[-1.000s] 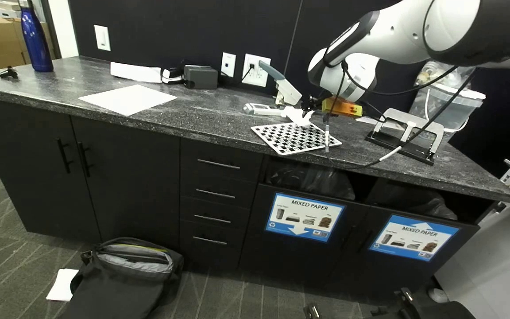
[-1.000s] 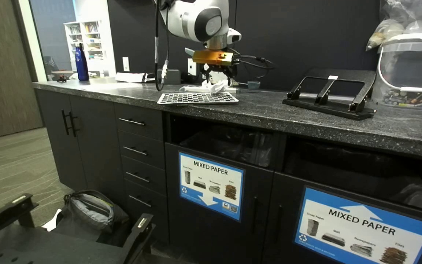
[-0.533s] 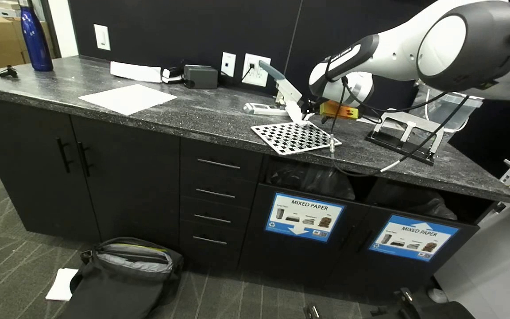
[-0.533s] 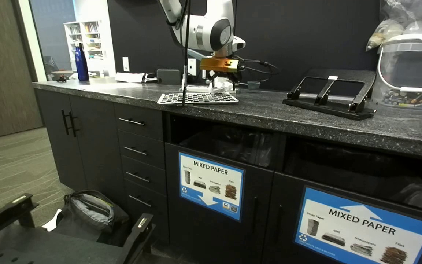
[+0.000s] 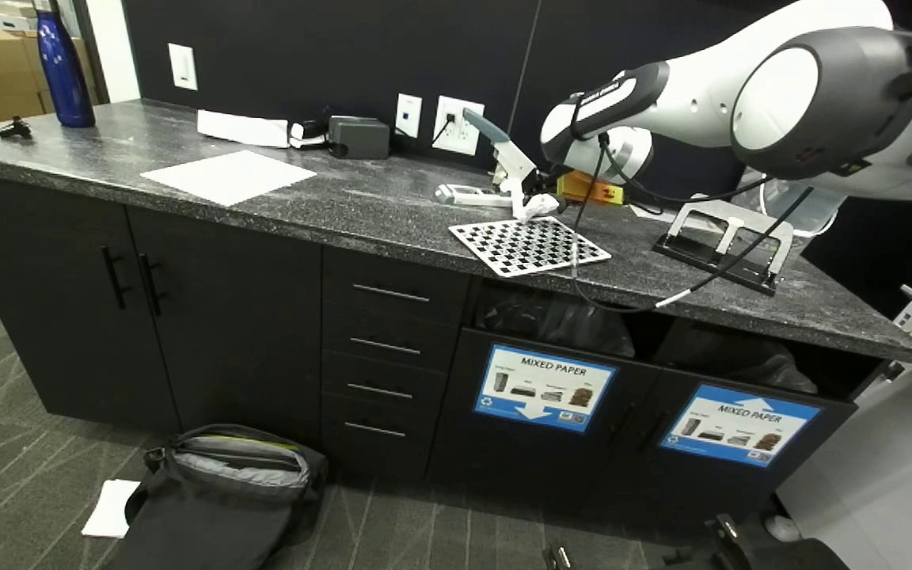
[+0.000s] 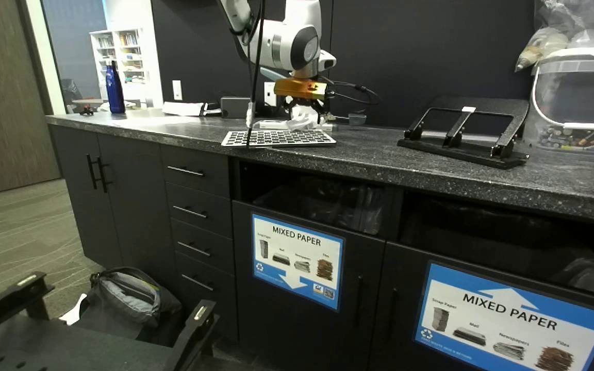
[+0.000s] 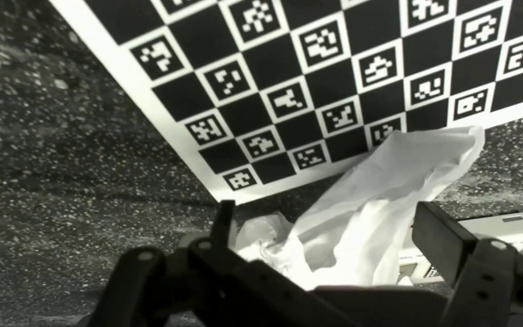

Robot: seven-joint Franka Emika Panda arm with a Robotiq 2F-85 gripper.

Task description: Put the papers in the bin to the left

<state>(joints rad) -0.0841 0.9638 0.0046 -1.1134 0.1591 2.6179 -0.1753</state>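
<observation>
Crumpled white papers [image 7: 357,213] lie at the near corner of the checkered board in the wrist view, one large folded wad and a smaller scrap beside it. In both exterior views the papers [image 5: 539,207] sit at the board's back edge, under the arm. My gripper [image 7: 329,227] is open and low over them, its fingers apart on either side of the wad; no grip on it shows. The left bin [image 5: 519,455] is the dark front under the counter with a blue-and-white label, a dark slot above holding a clear liner [image 6: 323,203].
The checkered board [image 5: 527,247] lies at the counter's front edge. Close behind stands a white device with a grey lever [image 5: 488,127]. A hole punch [image 6: 462,139] and a clear bucket [image 6: 575,108] are farther right. A flat white sheet [image 5: 230,176] lies left.
My gripper has moved level over the papers, then shifted a little left in both exterior views. It has stayed open. The papers' outline looks slightly different now.
</observation>
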